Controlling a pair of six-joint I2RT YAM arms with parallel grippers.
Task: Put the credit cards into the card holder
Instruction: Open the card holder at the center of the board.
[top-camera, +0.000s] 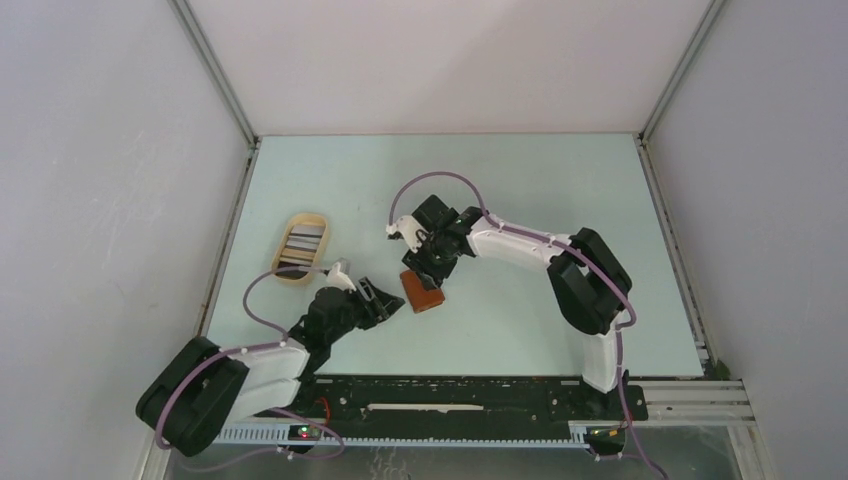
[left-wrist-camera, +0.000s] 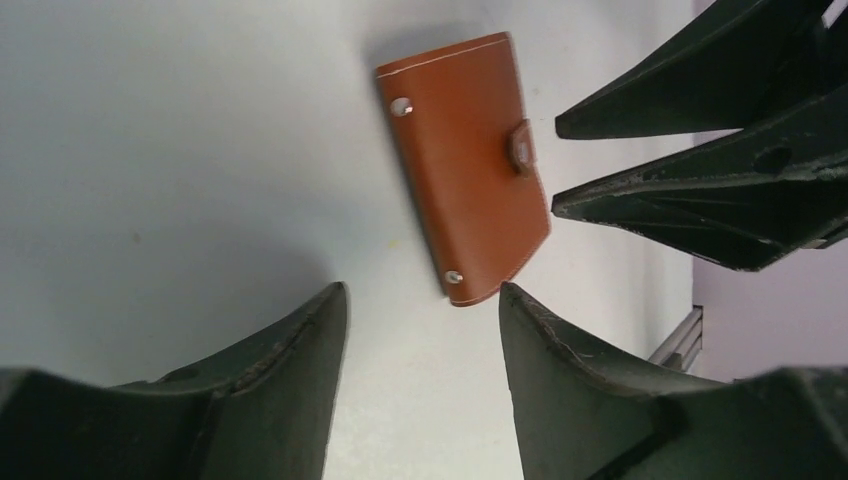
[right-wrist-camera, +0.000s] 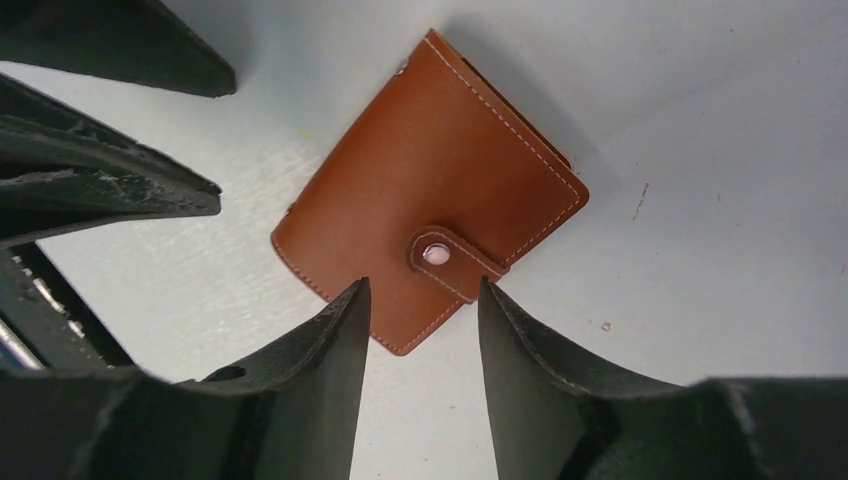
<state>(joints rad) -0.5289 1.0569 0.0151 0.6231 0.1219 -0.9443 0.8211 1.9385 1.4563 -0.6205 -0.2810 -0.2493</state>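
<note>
The card holder (top-camera: 422, 293) is a brown leather wallet lying flat and closed on the table, its clasp tab snapped; it shows in the left wrist view (left-wrist-camera: 470, 180) and the right wrist view (right-wrist-camera: 430, 190). My left gripper (top-camera: 392, 294) is open and empty just left of it (left-wrist-camera: 422, 288). My right gripper (top-camera: 432, 268) is open and empty, hovering above the wallet's far edge, its fingers either side of the clasp corner (right-wrist-camera: 424, 284). The credit cards (top-camera: 303, 243) lie stacked in the oval tan tray (top-camera: 284, 270) at the left.
White enclosure walls surround the pale table. A metal rail (top-camera: 470, 410) runs along the near edge by the arm bases. The tray sits close to the left wall.
</note>
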